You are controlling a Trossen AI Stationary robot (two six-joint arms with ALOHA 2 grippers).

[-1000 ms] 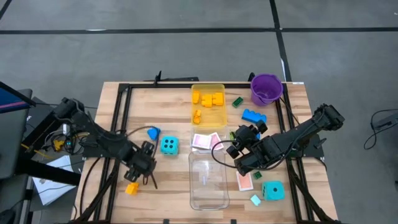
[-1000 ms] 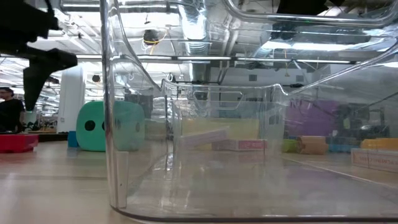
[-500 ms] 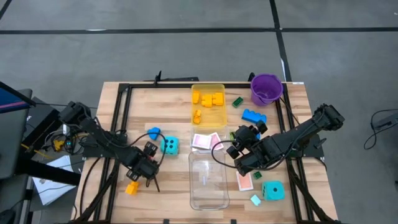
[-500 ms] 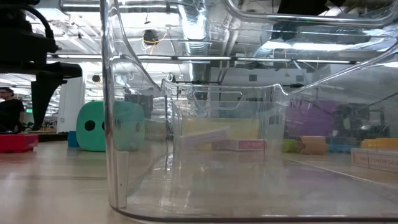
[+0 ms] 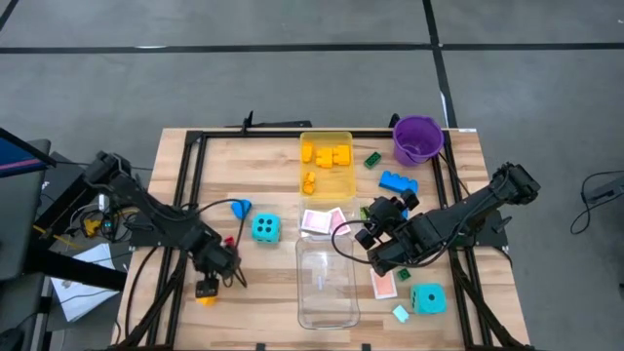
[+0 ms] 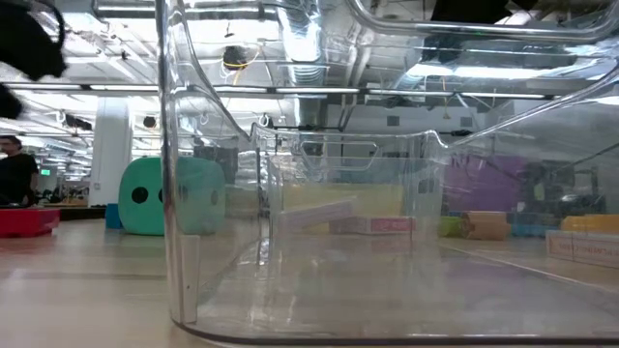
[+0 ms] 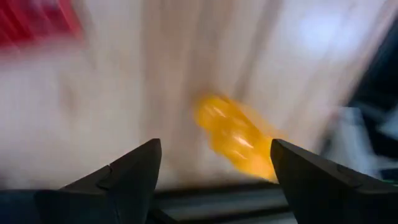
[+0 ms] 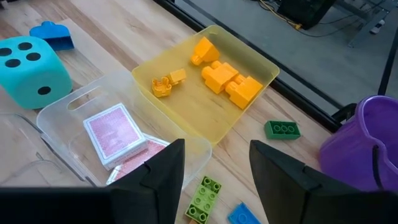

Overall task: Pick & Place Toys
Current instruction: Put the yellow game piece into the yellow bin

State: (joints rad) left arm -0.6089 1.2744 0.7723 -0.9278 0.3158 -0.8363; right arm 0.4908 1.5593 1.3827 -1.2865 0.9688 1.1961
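Observation:
My left gripper (image 5: 208,281) is open at the near left of the table, just over an orange piece (image 5: 206,292). In the left wrist view the orange piece (image 7: 236,138) lies on the wood ahead of and between my two fingers, apart from both. A small red piece (image 5: 229,241) lies beside the arm. A cyan die (image 5: 264,228) and a blue piece (image 5: 240,207) lie farther back. My right gripper (image 8: 214,180) is open and empty right of the pink-backed cards (image 8: 115,130), which lie in a clear tray (image 8: 62,112). Yellow pieces (image 8: 224,78) lie in the yellow tray (image 8: 261,62).
A large clear tray (image 5: 327,283) stands at the near middle and fills the low view (image 6: 387,193). The purple bucket (image 5: 418,139) stands at the far right. A blue brick (image 5: 398,181), green bricks (image 5: 372,159), a pink card (image 5: 383,284) and a second cyan die (image 5: 427,298) lie on the right.
My left gripper has gone toward the table's near left, level toward the orange piece, staying open. It has left the low view's upper left almost wholly. The small red piece, hidden under the arm before, now shows.

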